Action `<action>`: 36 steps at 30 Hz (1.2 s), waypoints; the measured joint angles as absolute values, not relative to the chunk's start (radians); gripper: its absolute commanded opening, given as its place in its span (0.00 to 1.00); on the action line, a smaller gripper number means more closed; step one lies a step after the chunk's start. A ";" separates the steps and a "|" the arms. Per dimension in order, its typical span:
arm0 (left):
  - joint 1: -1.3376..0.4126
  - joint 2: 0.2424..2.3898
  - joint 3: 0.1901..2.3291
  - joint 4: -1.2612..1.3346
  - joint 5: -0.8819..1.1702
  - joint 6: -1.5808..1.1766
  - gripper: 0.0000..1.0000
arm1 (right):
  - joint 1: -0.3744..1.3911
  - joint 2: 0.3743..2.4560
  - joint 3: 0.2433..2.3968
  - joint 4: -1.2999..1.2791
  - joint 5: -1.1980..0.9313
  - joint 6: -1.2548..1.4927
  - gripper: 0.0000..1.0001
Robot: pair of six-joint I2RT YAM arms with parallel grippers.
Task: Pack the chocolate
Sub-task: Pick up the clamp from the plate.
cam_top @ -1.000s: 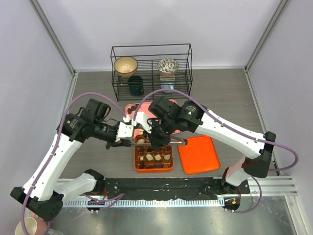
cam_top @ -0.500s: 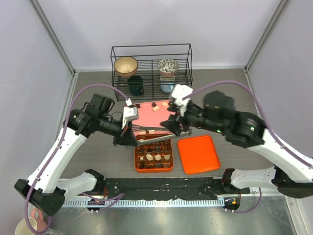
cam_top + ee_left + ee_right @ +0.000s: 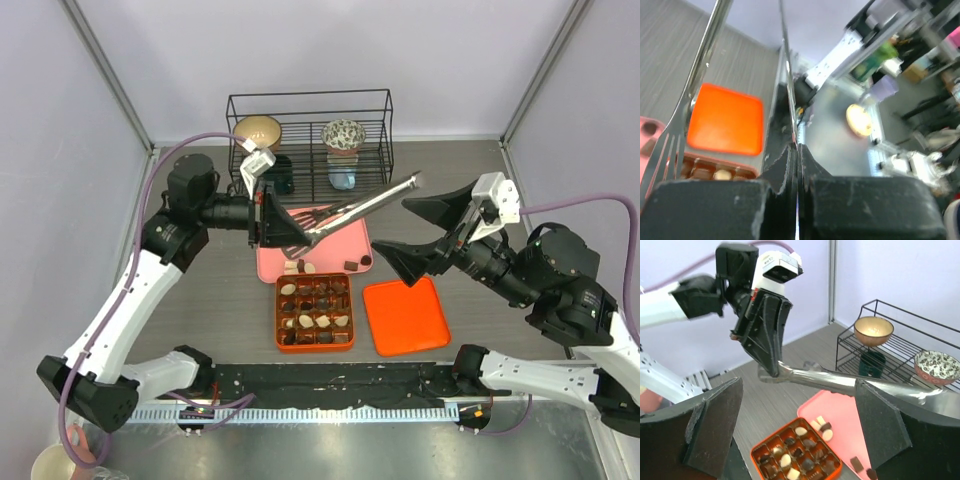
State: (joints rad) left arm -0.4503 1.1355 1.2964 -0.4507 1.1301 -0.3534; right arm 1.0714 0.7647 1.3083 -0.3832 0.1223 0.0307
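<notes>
Rearing high, clamping the left pincer (image 3: pixel 292 228) shut on metal tongs (image 3: pixel 365 205) jutting rightward above the pink tray (image 3: pixel 340 245); holding the right pincer (image 3: pixel 397 227) raised and splayed wide near the orange lid (image 3: pixel 405 318). Showing the chocolate (image 3: pixel 315 310) mostly in the orange gridded box (image 3: pixel 280 318) by the surface's (image 3: pixel 450 170) near edge, a few pieces on the tray, a wire rack (image 3: pixel 310 140) along the far edge, pale walls around.

pink tray (image 3: pixel 338 252) half hidden, cup (image 3: pixel 52 463) cropped
</notes>
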 measured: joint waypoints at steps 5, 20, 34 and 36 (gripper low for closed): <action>-0.397 1.102 1.168 -0.060 1.155 -0.715 0.00 | 1.071 0.794 1.308 -0.335 0.121 0.064 0.99; -0.074 0.980 1.043 0.392 1.204 -1.118 0.00 | 0.530 1.111 1.209 -0.052 -0.388 0.364 1.00; -0.073 0.936 1.032 0.224 1.220 -0.937 0.00 | 0.459 1.273 1.253 0.489 -0.779 0.654 1.00; -0.073 0.933 1.031 0.212 1.227 -0.929 0.00 | 0.456 1.285 1.253 0.512 -0.801 0.667 1.00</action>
State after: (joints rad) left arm -0.0731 0.9329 1.0313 0.2115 1.2274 -0.9295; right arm 0.4561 1.2850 1.2530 0.5121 -0.8013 0.6666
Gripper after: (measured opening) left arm 0.011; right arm 0.995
